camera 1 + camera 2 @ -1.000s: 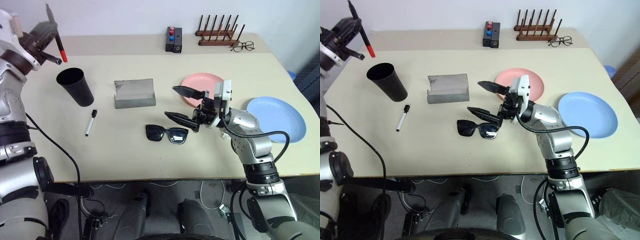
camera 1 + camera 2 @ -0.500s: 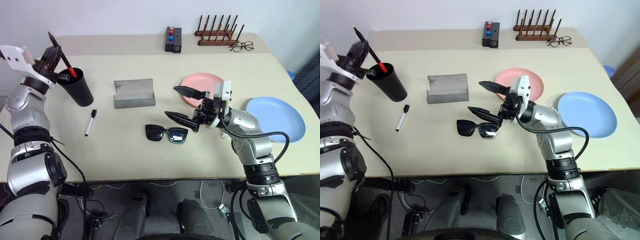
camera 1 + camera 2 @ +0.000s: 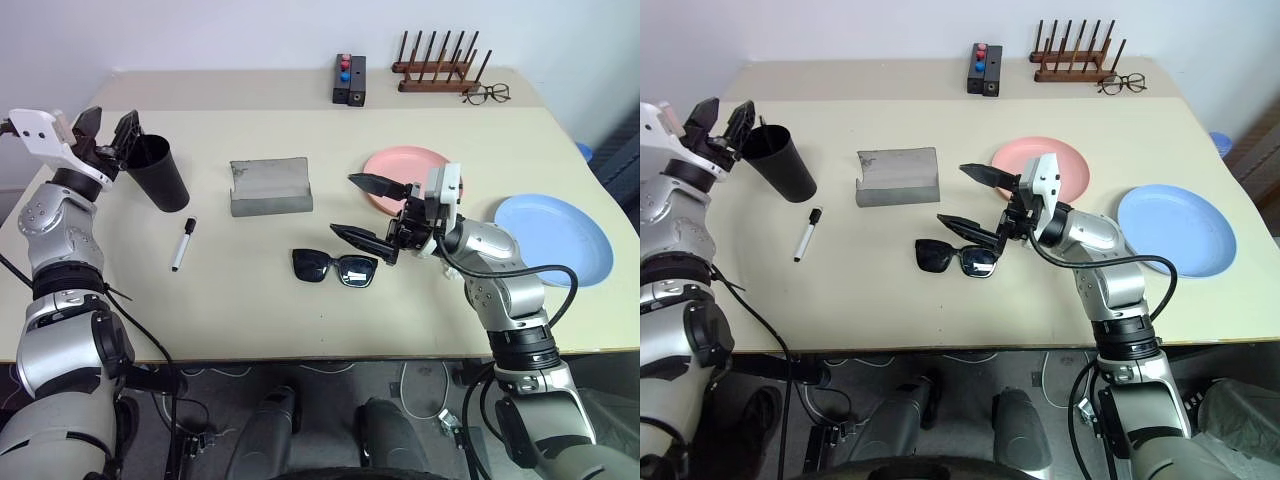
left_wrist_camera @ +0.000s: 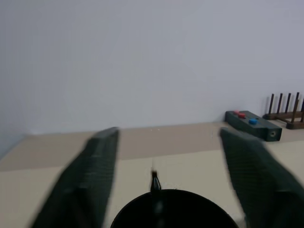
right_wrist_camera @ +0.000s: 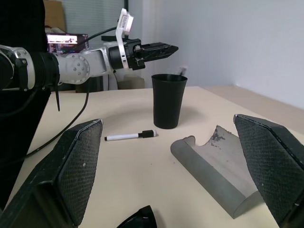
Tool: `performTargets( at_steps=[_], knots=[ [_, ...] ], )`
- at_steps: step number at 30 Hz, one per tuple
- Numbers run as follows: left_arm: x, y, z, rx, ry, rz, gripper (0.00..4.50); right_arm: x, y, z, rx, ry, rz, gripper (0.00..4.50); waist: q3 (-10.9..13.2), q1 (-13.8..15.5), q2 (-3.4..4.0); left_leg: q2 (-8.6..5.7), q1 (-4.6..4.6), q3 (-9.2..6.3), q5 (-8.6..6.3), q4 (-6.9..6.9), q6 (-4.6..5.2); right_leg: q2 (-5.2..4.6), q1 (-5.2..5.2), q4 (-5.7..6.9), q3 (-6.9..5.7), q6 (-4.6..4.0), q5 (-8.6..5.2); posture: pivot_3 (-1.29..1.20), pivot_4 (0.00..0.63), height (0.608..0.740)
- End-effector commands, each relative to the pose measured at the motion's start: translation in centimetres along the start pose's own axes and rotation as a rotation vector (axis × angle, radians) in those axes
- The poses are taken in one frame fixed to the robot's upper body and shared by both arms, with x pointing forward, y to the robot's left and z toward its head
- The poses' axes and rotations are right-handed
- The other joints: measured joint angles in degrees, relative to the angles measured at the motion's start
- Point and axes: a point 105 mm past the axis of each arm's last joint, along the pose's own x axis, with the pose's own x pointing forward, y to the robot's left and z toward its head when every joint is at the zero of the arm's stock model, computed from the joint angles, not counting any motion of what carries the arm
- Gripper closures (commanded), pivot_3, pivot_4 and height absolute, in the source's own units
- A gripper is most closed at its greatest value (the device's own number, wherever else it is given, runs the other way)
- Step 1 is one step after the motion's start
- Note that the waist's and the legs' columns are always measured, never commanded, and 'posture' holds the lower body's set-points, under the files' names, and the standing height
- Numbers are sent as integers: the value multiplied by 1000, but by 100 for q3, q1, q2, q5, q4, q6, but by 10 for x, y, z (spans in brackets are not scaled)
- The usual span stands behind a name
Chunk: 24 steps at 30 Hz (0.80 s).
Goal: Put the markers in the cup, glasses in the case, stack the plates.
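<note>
My left gripper (image 3: 113, 120) stands open just above the rim of the black cup (image 3: 157, 176) at the table's far left. The tip of a dark marker (image 4: 154, 181) pokes up from inside the cup. On the table in front of the cup lies the white marker (image 3: 181, 244). The grey case (image 3: 268, 186) sits open mid-table, and the black sunglasses (image 3: 335, 268) lie nearer to me. Just right of the sunglasses my right gripper (image 3: 362, 211) hovers open and holds nothing. The pink plate (image 3: 392, 162) sits behind it. At the right lies the blue plate (image 3: 553, 238).
At the back edge stand a black box (image 3: 348, 80) with red and blue buttons, a wooden peg rack (image 3: 440, 70) and thin clear spectacles (image 3: 485, 94). The blue plate lies close to the table's right edge.
My left gripper came down with the dark marker to the cup's mouth, then opened. The marker now stands inside the cup. The right arm has kept still.
</note>
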Motion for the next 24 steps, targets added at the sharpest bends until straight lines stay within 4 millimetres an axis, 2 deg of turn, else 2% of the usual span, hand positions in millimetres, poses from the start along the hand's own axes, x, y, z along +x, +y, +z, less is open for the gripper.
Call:
performTargets(
  at_steps=[1, 3, 5, 7, 13, 18, 24],
  knots=[
    [5, -3, 18, 25, -23, -30, 63, 0, 0, 8, -38, -22, 7, 0, 0, -1, 0, 0, 0, 0, 0, 0, 0, 0, 0, 0, 0, 0, 0, 0, 150, 740],
    [11, -11, 23, 6, 28, -63, 63, 0, 0, 8, -38, -19, 6, 0, 0, 2, 0, 0, 0, -1, 0, 0, 0, 0, 0, 0, 0, 0, 0, 0, 150, 740],
    [12, -28, 29, 33, 89, -134, 63, -1, 0, 8, -39, -16, 5, 0, 0, -4, 0, 0, 0, -1, 0, 0, 0, 0, 1, 0, 1, 0, 0, 0, 150, 740],
    [12, -45, 38, -26, 126, -179, 63, -2, -1, 8, -41, -12, 4, 0, 0, -5, 0, 0, -1, -1, 0, 0, 0, 0, 1, 1, 3, 0, 0, 0, 150, 740],
    [-7, -83, 40, -35, 379, -275, 63, -8, -6, 11, -18, -10, 24, 0, 0, -22, 1, 4, 2, -2, 0, -2, -1, 5, 0, 2, 8, -1, -1, 0, 150, 740],
    [-33, -76, 13, -25, 650, -131, 63, -15, -10, 7, -32, 33, 47, 0, 0, -33, 2, 5, 4, -2, 0, -4, -1, 6, 0, 2, 10, -2, -1, 0, 150, 740],
    [-59, -70, -24, -152, 879, -9, 63, -18, -10, 4, -28, 39, 49, 0, 0, -33, 1, 6, 3, -3, 0, -3, -2, 8, 0, 2, 10, -2, -1, 0, 150, 740]
  ],
)
